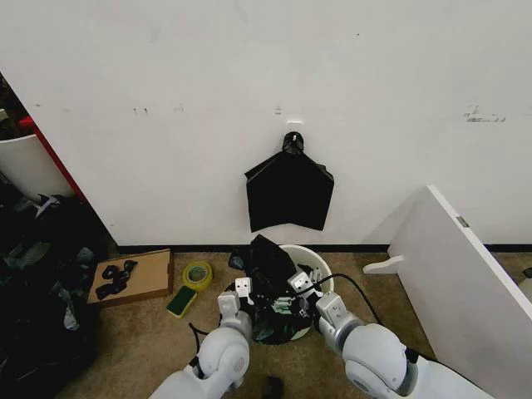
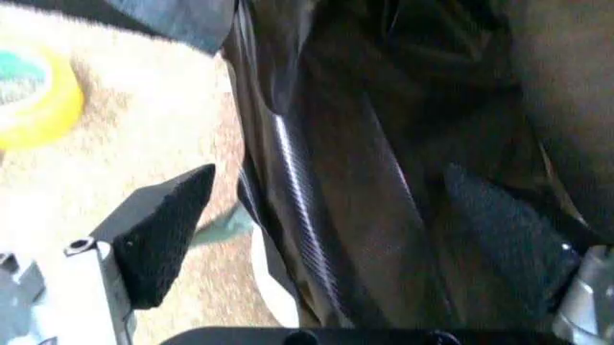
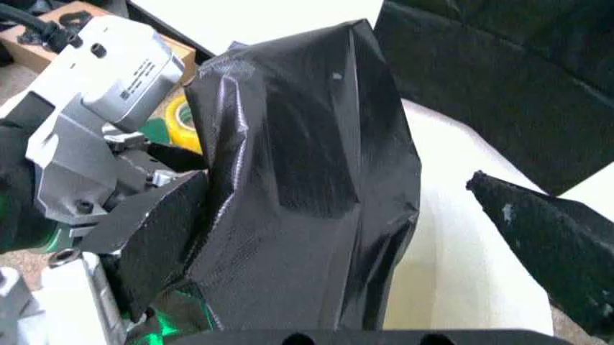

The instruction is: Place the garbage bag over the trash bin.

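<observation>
A big white wall (image 1: 249, 91) runs across the back, and a white board (image 1: 465, 274) leans on the floor at the robot's right. On the wall hangs a flat bundle of black bags (image 1: 289, 193), gathered to a knot at its top.

Low in front of the robot stands the trash bin (image 1: 320, 259), a round white bucket on the brown carpet (image 1: 141, 341) just short of the wall. The garbage bag (image 1: 270, 278) is bunched up over the bin's far left side, a peak of crinkled black plastic rising above the rim, while the right part of the white rim is bare.

Both arms reach down to the bin. The left gripper (image 2: 336, 237) is spread wide with the bag's glossy sheet hanging between its fingers; one pad is clear of the plastic on the carpet side, the other lies against the bag. The right gripper (image 3: 355, 237) is also spread wide around the bag's bunched peak, one finger pressed into the plastic and the other standing off over the bin's white wall.

To the robot's left lie a flat cardboard piece (image 1: 133, 277) with small black scraps (image 1: 115, 278) on it, a roll of yellow tape (image 1: 198, 274) and a green-and-yellow sponge (image 1: 181, 301).
</observation>
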